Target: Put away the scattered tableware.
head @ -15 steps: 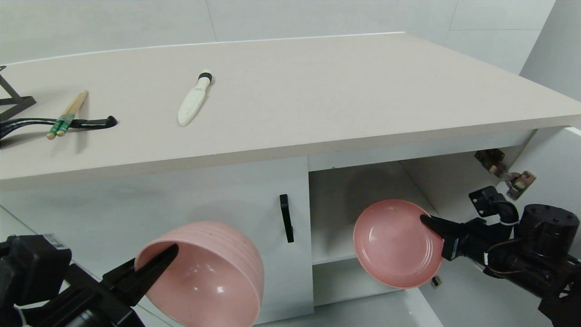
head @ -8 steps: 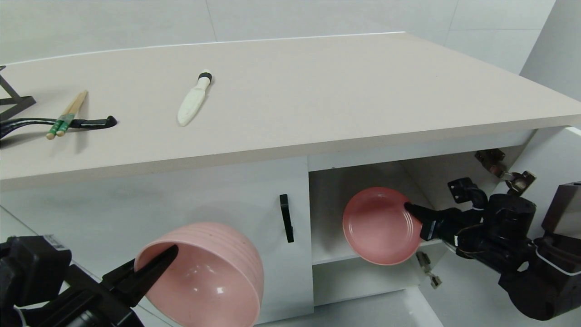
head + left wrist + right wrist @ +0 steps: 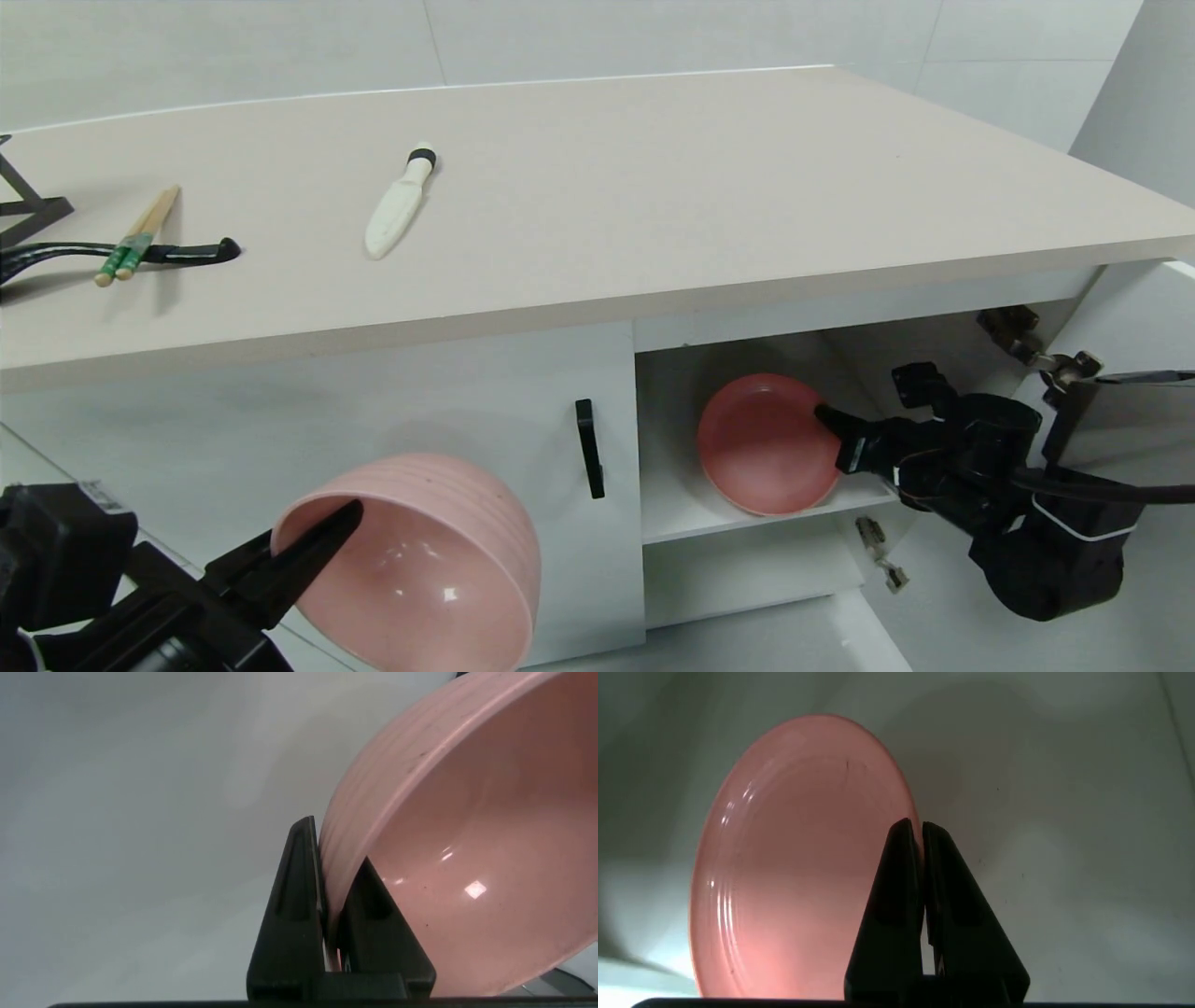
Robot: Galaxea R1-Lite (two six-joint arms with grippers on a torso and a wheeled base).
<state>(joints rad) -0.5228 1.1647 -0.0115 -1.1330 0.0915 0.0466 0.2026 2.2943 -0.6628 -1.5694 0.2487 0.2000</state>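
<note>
Pink plate (image 3: 766,443), clamped at its rim by the closed right pincer (image 3: 825,416), stands tilted on edge inside the open cabinet (image 3: 448,392), lower rim at the shelf (image 3: 677,509) near its front edge (contact cannot be confirmed). The left pincer (image 3: 327,532) grips a pink bowl (image 3: 420,569) by its wall, below the front edge of the bench (image 3: 653,187). Risk: released while this steep, the plate would likely roll or topple off the shelf front; the one-sided rim grip may let the bowl pivot and slip.
</note>
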